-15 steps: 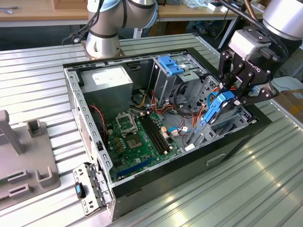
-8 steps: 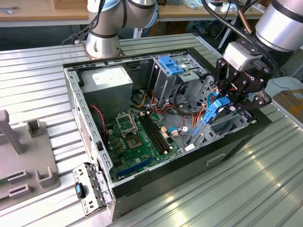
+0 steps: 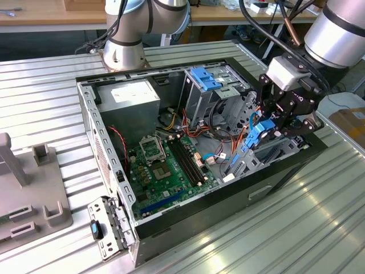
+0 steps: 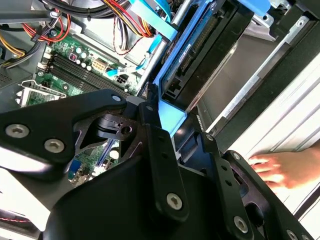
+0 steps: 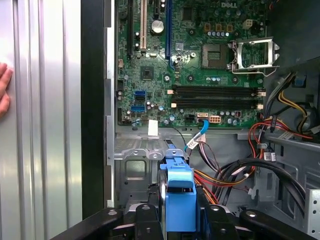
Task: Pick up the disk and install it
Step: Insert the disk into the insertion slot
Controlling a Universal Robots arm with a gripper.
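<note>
So, the fingers (image 5: pixel 148 220) are clamped on the disk (image 5: pixel 178 200) by its blue frame, holding it partly inside the drive bay of the open computer case (image 3: pixel 107 153).

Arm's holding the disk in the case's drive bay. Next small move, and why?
Probably opening the fingers to let go of the disk in the grey metal drive bay. The gripper is shut on the disk, held on edge partly inside the bay in the open computer case, not yet let go. Orange and red cables lie close beside it, so keep the opening small. A person's hand rests just outside the case.
</note>
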